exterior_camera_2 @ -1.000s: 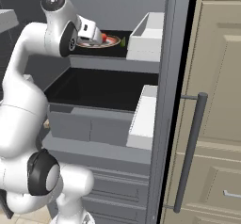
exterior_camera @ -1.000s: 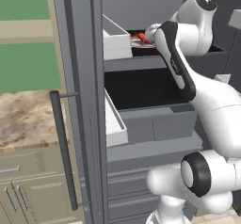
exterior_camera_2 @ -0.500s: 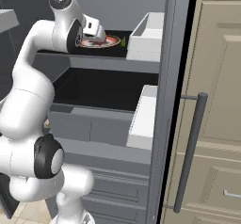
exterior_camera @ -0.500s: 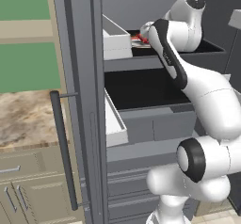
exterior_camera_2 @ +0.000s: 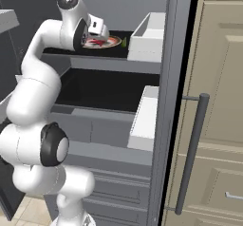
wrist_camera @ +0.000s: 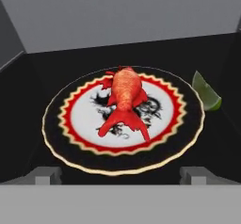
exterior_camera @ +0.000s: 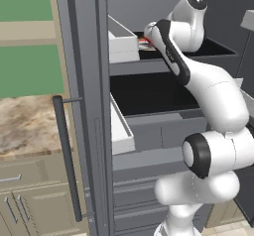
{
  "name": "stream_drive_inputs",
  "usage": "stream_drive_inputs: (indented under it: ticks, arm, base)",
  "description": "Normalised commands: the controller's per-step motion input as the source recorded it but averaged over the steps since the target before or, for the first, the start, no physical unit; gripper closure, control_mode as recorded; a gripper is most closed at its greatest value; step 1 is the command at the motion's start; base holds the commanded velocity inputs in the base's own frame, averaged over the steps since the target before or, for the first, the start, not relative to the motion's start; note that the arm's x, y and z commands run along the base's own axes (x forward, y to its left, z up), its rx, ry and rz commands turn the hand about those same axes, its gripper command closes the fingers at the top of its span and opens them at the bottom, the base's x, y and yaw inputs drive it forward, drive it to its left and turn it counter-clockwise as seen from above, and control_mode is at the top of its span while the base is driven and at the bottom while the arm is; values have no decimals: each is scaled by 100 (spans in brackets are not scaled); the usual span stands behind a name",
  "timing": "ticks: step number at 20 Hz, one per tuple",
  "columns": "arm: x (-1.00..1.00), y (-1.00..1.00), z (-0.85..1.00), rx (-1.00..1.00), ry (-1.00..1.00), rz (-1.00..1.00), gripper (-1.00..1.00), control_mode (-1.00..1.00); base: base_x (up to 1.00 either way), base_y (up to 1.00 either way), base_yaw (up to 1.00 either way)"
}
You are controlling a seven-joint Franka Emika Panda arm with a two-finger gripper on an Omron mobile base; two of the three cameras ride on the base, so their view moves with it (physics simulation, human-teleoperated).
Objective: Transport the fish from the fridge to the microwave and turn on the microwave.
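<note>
On the upper shelf of the open fridge, the fish lies across the middle of a round patterned plate, head toward the back wall, tail toward the camera. The gripper is poised just short of the plate's near rim with both finger tips showing at the bottom of the hand view, set wide apart and holding nothing. A green lime wedge rests beside the plate's right edge, close to it; whether the two touch cannot be made out.

Over the last second the arm has reached further into the shelf: in both base views the hand has shifted only slightly, staying at the plate's near side. Judged from this, the approach is nearly complete and the grasp itself is not yet made; the jaws have stayed fully spread throughout, so closing on the fish is the likely next step.

From the left base view the forearm covers most of the plate, leaving a sliver of red. From the right base view the hand hides part of the plate, and the fish is a small red patch beside it. A pale bin on the door stands to the right of the shelf
</note>
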Motion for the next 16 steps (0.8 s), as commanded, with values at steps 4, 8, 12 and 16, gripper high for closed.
stream_drive_inputs:
  ticks: [4,8,12,16]
  arm:
    - [34,0,-4,0,0,0,-100,-100]
    - [28,0,-10,0,0,0,-100,-100]
    - [26,0,-11,0,0,0,-100,-100]
    - [26,1,-3,0,0,0,-100,-100]
  base:
    - [0,0,0]
    - [0,0,0]
    - [0,0,0]
    - [0,0,0]
